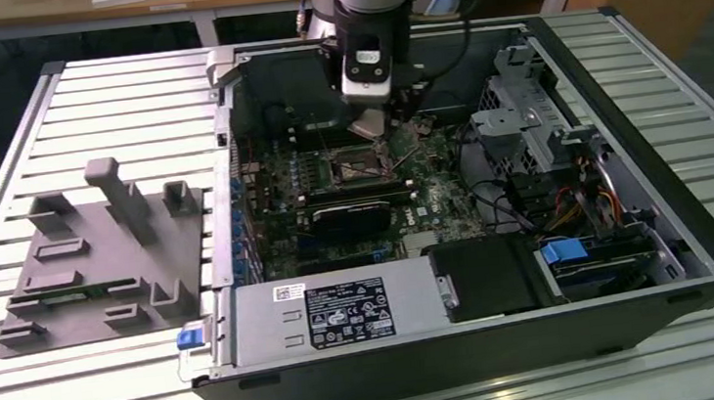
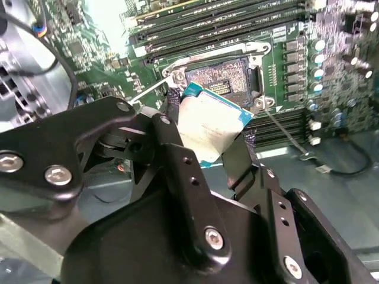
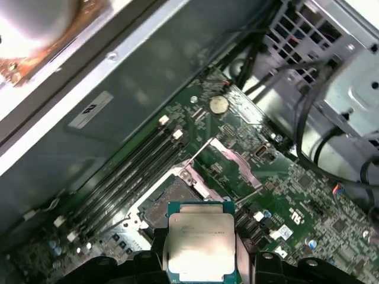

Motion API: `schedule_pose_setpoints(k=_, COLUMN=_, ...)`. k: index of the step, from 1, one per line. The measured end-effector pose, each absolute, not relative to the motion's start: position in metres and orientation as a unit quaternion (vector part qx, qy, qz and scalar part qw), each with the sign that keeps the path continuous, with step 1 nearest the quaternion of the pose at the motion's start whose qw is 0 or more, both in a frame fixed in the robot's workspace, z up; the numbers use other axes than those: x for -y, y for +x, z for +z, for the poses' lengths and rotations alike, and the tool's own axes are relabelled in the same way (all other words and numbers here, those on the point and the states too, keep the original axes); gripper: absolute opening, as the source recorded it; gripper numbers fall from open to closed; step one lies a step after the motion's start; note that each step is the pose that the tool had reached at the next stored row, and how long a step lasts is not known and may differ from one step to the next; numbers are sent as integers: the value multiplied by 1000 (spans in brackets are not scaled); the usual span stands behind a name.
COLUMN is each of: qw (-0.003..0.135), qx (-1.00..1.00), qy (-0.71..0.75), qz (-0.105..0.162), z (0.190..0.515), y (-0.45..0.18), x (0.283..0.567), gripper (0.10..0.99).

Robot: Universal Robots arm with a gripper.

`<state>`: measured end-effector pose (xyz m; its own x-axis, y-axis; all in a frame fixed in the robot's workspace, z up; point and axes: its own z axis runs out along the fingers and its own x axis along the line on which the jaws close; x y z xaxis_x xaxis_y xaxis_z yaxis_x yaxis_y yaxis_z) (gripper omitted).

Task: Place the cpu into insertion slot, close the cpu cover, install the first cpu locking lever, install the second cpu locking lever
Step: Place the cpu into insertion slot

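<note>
— What are the fingers point(image 2: 180, 163) doing?

— They pinch the cpu point(image 2: 208, 125) by two opposite edges, one black finger on each side. Its pale metal top faces the first wrist view point(image 3: 200, 242), and a green edge sticks out past the fingertips.

— So the gripper point(image 2: 210, 121) has it off the board?

— Yes, as far as I can judge. The chip hangs tilted in the second wrist view, not flat in anything.

— And where does the insertion slot point(image 2: 228, 80) lie from it?

— Straight out beyond the fingertips, just past the chip's leading edge. Its dark centre shows bare, with the silvery rim around it. In the exterior view the gripper point(image 1: 369, 125) hangs just above the slot point(image 1: 357, 166), near but apart.

— Is there a long axis to line up?

— The chip is square, so what counts is its edges squaring with the slot's rim. In the first wrist view they look turned relative to one another.

— And the cpu cover point(image 3: 230, 161)?

— Swung open, to the right of the slot point(image 3: 169, 204) in the exterior view. A thin locking lever point(image 2: 288, 135) stands unlatched beside the slot, over the green motherboard point(image 3: 302, 213).
</note>
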<state>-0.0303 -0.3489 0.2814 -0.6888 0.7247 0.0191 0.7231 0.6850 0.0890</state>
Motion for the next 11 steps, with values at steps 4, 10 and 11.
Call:
schedule_pose_setpoints(k=4, qw=10, qx=-903, qy=428, qz=44, z=279, y=-30, x=349, gripper=537)
schedule_pose_setpoints(k=10, qw=13, qx=-878, qy=476, qz=44, z=275, y=-30, x=349, gripper=537)
schedule_pose_setpoints(k=11, qw=13, qx=-874, qy=484, qz=44, z=275, y=-30, x=349, gripper=537)
